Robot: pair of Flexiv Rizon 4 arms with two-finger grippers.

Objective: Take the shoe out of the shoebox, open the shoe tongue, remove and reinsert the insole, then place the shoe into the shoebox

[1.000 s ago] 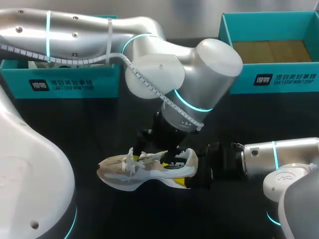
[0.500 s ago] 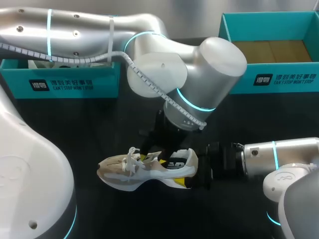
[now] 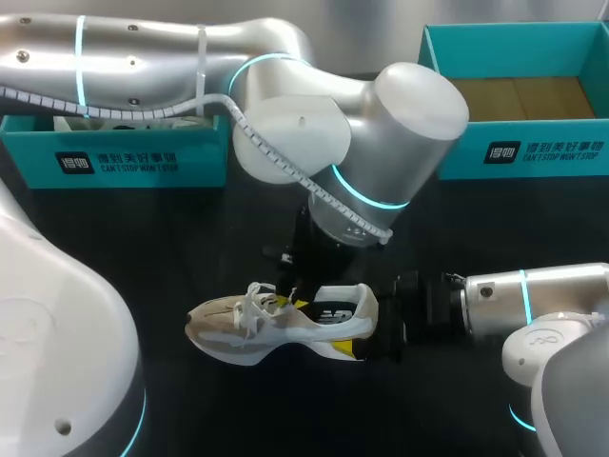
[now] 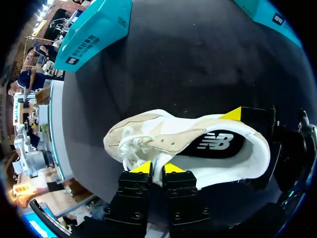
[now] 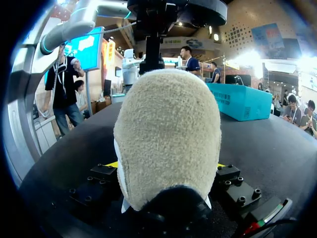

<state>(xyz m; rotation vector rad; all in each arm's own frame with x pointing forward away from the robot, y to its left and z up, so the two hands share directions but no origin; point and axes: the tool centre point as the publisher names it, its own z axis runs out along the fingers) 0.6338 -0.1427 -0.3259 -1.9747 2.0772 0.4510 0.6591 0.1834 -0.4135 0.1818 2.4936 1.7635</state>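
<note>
Beige shoe (image 3: 276, 328) lies at the table's (image 3: 190, 238) six o'clock, heel clamped by the right gripper (image 5: 166, 164). The left gripper (image 4: 158, 167) is at the laces (image 4: 130, 146), grasp unclear. Tongue-opening step, probably; next, pinch the insole (image 4: 215, 143).

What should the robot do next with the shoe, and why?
Probably the left gripper should dip into the shoe and pinch the insole. The insole lies flat inside, not yet taken out, the right gripper holds the shoe's back end steady, and the left gripper sits at the shoe's side by the laces.
</note>
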